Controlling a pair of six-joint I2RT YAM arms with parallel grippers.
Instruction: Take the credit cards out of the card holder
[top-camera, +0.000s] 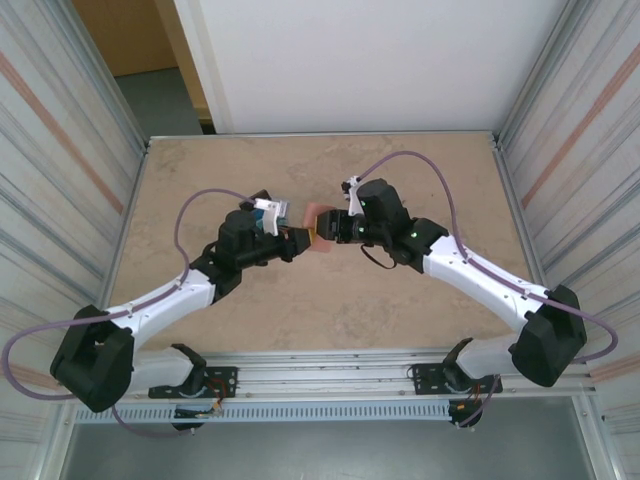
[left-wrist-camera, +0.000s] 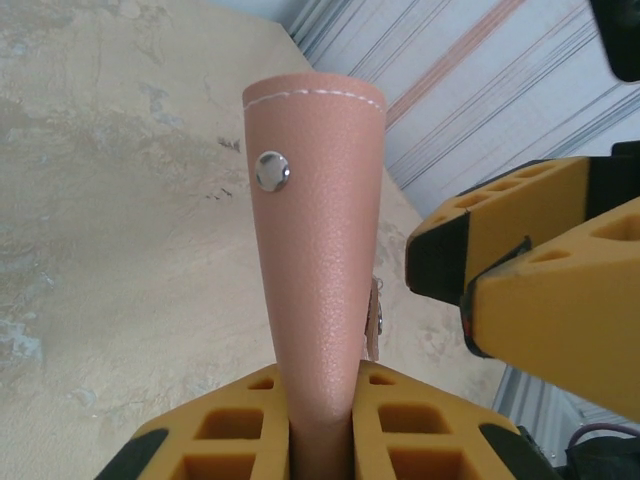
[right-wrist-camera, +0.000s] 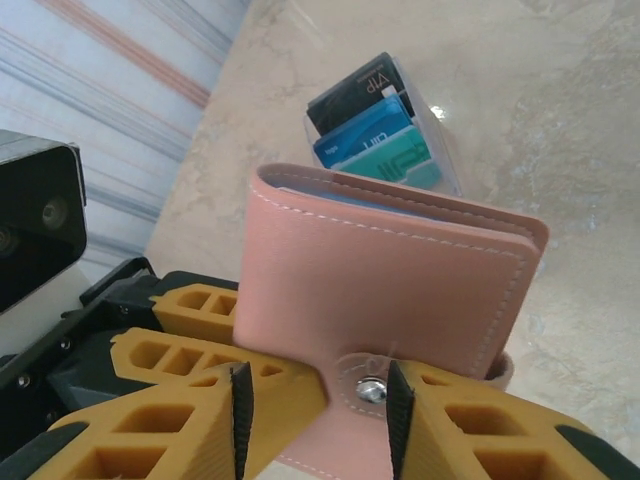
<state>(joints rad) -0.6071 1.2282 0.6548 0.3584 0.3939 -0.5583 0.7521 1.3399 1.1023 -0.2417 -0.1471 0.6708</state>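
Clamping salmon-pink leather-like bifold card holder (right-wrist-camera: 390, 280) in left gripper (left-wrist-camera: 320, 405), bracing it aloft; straddling its snap tab (right-wrist-camera: 365, 385) with right gripper (right-wrist-camera: 320, 400) jaws apart, likely for unfastening. Leaving teal, blue, black plastic credit cards (right-wrist-camera: 375, 125) lying beyond.

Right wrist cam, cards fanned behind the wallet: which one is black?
The black card, marked VIP, at the upper-left end of the fan. The blue card sits in the middle, the teal card lowest, nearest the card holder.
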